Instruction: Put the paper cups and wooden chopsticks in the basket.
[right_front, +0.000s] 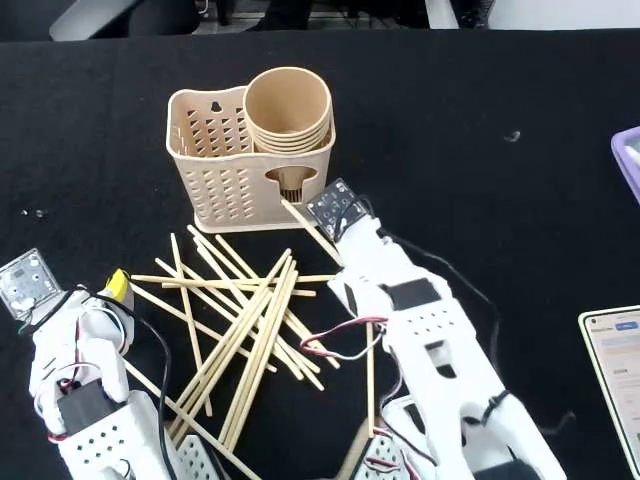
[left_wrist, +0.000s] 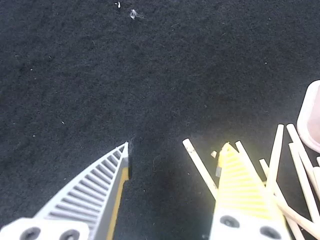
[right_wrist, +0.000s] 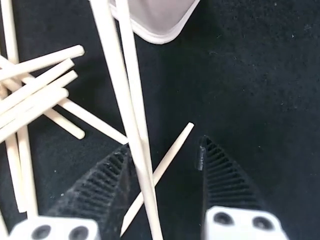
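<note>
The beige perforated basket (right_front: 215, 185) stands at the back of the black table, with a stack of paper cups (right_front: 288, 105) in its right compartment. Several wooden chopsticks (right_front: 245, 320) lie crossed in a pile in front of it. My right gripper (right_wrist: 162, 147) is open just before the basket's corner (right_wrist: 160, 27). Two long chopsticks (right_wrist: 131, 115) run along one of its fingers and a shorter one (right_wrist: 165, 162) lies between them. My left gripper (left_wrist: 175, 150) is open over bare cloth at the pile's left end, one chopstick (left_wrist: 200, 167) beside its yellow finger (left_wrist: 237, 180).
The right arm (right_front: 420, 320) stretches over the pile's right side, the left arm (right_front: 80, 350) sits at the front left corner. A phone (right_front: 615, 370) and a purple object (right_front: 628, 155) lie at the right edge. One chopstick (right_front: 370, 370) lies under the right arm.
</note>
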